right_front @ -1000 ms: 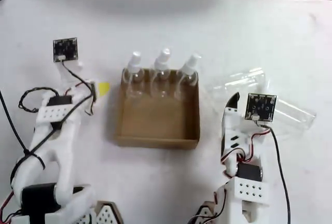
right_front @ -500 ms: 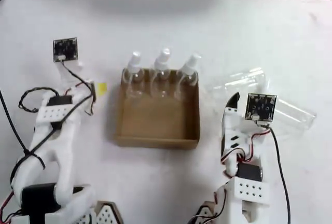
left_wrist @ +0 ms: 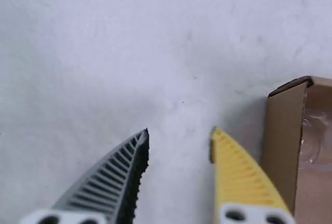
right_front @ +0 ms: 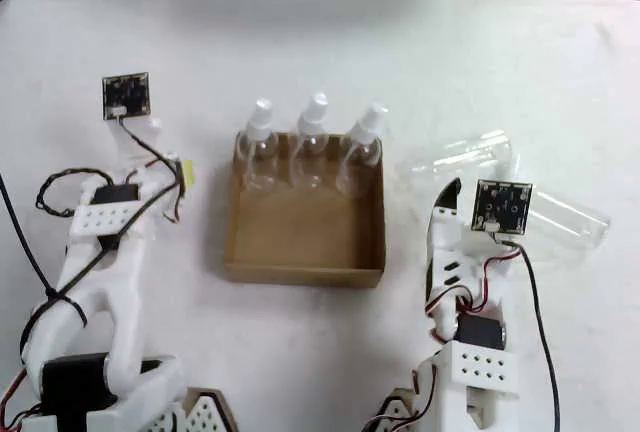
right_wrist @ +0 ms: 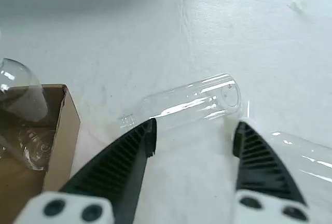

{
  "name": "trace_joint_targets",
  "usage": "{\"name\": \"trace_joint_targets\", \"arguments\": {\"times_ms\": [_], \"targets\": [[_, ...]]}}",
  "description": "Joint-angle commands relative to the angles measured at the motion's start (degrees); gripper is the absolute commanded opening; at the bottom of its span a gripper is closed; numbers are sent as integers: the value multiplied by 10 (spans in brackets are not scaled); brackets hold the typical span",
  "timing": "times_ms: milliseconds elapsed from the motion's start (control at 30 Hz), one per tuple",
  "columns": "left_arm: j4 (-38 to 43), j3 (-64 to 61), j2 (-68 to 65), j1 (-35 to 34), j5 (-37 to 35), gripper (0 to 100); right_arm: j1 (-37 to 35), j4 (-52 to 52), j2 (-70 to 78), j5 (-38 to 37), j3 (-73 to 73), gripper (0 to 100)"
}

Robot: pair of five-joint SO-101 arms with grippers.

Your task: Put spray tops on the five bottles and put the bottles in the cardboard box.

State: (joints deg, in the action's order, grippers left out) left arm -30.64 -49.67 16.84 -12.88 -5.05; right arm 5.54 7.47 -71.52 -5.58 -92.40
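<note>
While left gripper (left_wrist: 179,130) and right gripper (right_wrist: 194,125) gape, three topped bottles (right_front: 312,157) in box (right_front: 300,273), perhaps two bare bottles (right_wrist: 192,102) nearby

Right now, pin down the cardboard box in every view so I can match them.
High view: cardboard box in the picture's middle.
Left wrist view: its corner just outside the yellow jaw.
Right wrist view: its corner outside one black jaw.
Shared landmark: clear bottles inside it.
</note>
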Motion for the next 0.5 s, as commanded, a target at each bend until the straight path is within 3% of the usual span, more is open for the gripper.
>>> {"name": "trace_joint_targets", "arguments": {"times_ms": [0,133,233,333,467], "targets": [[0,38,0,-6,-5,245,-16,-9,-13,-2,4,267],[-2,38,1,-6,-3,226,-15,-9,-13,-2,3,161],[-4,31,29,-6,-3,113,-16,-9,-13,-6,4,65],[-10,0,91,-5,-4,15,-22,-9,-13,-56,3,63],[10,-63,193,-5,-2,104,-36,-9,-12,-62,2,90]]}}
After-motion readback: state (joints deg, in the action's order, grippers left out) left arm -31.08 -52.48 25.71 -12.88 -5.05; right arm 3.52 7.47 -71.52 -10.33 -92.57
